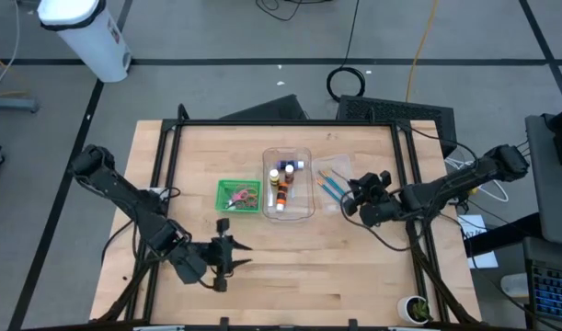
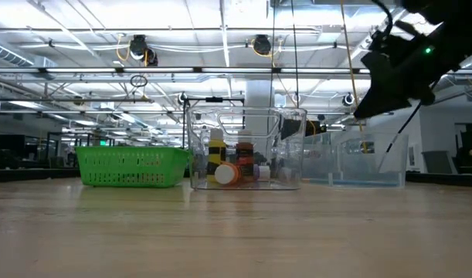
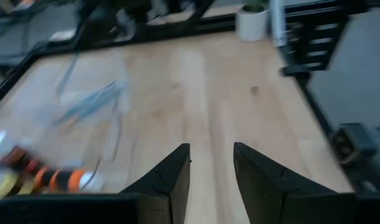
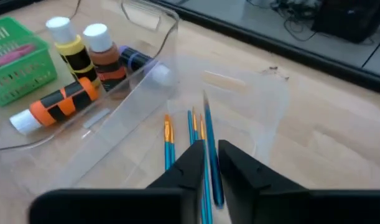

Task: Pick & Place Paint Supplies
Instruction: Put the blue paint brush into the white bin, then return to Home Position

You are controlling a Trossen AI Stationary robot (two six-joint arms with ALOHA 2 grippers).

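Several paint bottles (image 1: pixel 281 184) lie and stand in a clear bin (image 1: pixel 303 207) at the table's middle; the right wrist view shows them too (image 4: pixel 84 62). To the bin's left, a green basket (image 1: pixel 227 207) holds pink-handled scissors (image 1: pixel 236 195). On its right, thin blue and orange brushes (image 4: pixel 168 146) lie in a clear tray (image 1: pixel 336 165). My right gripper (image 1: pixel 354 198) hovers over that tray, raised off the table (image 2: pixel 363 112) and just opening to let a blue brush (image 4: pixel 207 124) go. My left gripper (image 1: pixel 227 253) waits open over bare wood near the table's near edge (image 3: pixel 211 168). My right gripper is releasing one blue brush from between its two fingers. It comes at the brush slanting down from the table's right. The brush runs forward past the fingertips, over the other brushes; I cannot tell whether its far end rests on the tray.
The bin, basket and tray sit close together in a row across the table's middle. Bare wood (image 1: pixel 308 267) stretches along the near half. A black frame (image 1: pixel 290 122) rims the table, and a small potted plant (image 1: pixel 415 309) stands at the near right corner.
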